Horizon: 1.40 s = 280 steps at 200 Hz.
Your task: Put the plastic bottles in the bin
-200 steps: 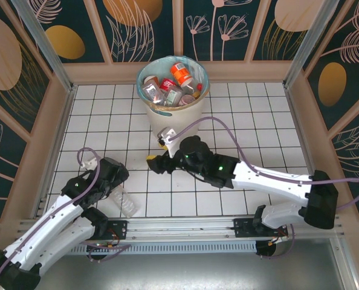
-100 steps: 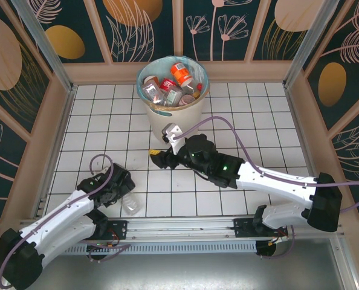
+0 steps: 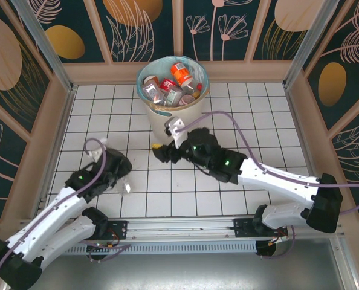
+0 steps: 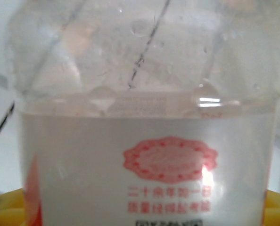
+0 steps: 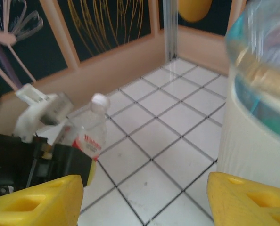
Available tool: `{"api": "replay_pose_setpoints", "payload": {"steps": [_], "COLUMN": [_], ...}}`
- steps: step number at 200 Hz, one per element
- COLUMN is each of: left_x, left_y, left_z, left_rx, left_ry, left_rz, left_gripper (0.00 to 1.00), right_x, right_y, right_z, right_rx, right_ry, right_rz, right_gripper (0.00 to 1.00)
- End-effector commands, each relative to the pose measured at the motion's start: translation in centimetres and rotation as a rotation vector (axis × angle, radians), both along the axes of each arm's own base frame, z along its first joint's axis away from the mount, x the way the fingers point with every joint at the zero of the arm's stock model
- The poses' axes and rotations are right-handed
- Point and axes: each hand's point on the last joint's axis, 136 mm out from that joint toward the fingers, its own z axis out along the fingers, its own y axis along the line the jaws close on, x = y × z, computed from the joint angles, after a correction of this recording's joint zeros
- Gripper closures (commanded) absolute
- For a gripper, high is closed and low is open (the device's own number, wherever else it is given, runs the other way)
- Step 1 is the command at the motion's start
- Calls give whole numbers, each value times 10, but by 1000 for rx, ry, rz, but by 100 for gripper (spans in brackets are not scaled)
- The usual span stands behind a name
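The left claw [image 3: 122,178] is clamped on a bottle [image 4: 144,141]; it should go high over the bin [image 3: 158,118] rim; the right claw [image 5: 142,200] is wide apart, empty

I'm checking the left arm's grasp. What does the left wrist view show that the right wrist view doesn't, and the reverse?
Left wrist: the bottle up close, with its red seal and printed characters, and yellow fingertips at the bottom corners. Right wrist: the bottle's white cap, the bin wall, and the right gripper, jaws open with nothing between them. Both: that clear, red-labelled bottle held in the left gripper.
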Motion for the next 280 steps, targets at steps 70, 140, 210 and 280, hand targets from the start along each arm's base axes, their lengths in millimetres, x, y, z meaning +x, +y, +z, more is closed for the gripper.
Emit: {"api": "replay_pose_setpoints", "payload": {"steps": [70,140,210,280], "left_x": [58,33,27,38], "left_y": [-126,-191,-179,-142], "left_z": [293,271,273,274], "left_rx": [191,181,222,251], "left_ry": [-911,-1056,-1091,-1079], "left_rz": [-717,-986,-959,-740], "left_gripper": [56,54,52,11], "right_x": [20,27,36,54], "right_y": [-54,-35,-6,-26], "right_z": [246,247,207,256], "right_rx": [330,275,193,239], "right_ry": [-182,-117,24,-166], "right_rz": [77,132,213,91], "right_gripper": [31,31,54,88]}}
